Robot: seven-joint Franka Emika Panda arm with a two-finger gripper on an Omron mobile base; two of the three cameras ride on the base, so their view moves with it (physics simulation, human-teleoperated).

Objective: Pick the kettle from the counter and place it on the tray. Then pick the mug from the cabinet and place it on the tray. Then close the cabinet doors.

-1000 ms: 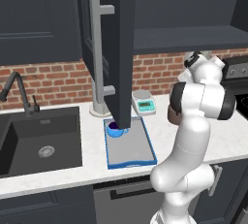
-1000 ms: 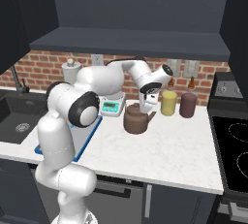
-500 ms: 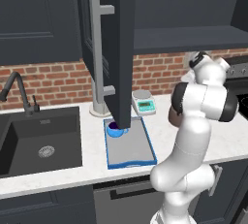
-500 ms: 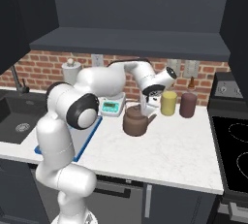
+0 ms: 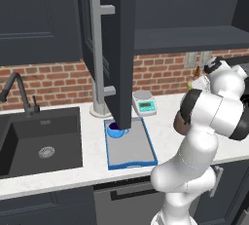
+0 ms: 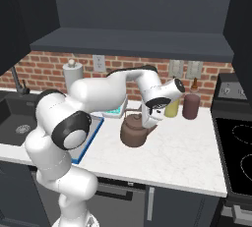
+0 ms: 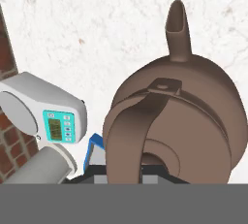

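The brown kettle (image 6: 133, 132) stands on the white counter (image 6: 182, 152), right of the tray (image 6: 91, 133). My gripper (image 6: 147, 119) comes down from above onto its arched handle (image 7: 130, 136), jaws shut on the handle. In the hand view the spout (image 7: 177, 34) points away and the handle hides my fingertips. The grey, blue-rimmed tray (image 5: 133, 147) lies under the open cabinet door (image 5: 116, 48). A small blue mug (image 5: 115, 131) sits in the tray's far left corner, partly hidden by the door's lower edge.
A white scale (image 5: 145, 103) stands behind the tray, a paper towel roll (image 6: 73, 76) against the brick wall. Yellow (image 6: 172, 107) and maroon (image 6: 191, 106) canisters stand right behind the kettle. The dark sink (image 5: 41, 141) is at the left, a stovetop (image 6: 241, 157) at the right.
The jaws have closed on the kettle's handle and the hand sits slightly lower. The kettle has shifted a little toward the front; tray and mug stay where they were.
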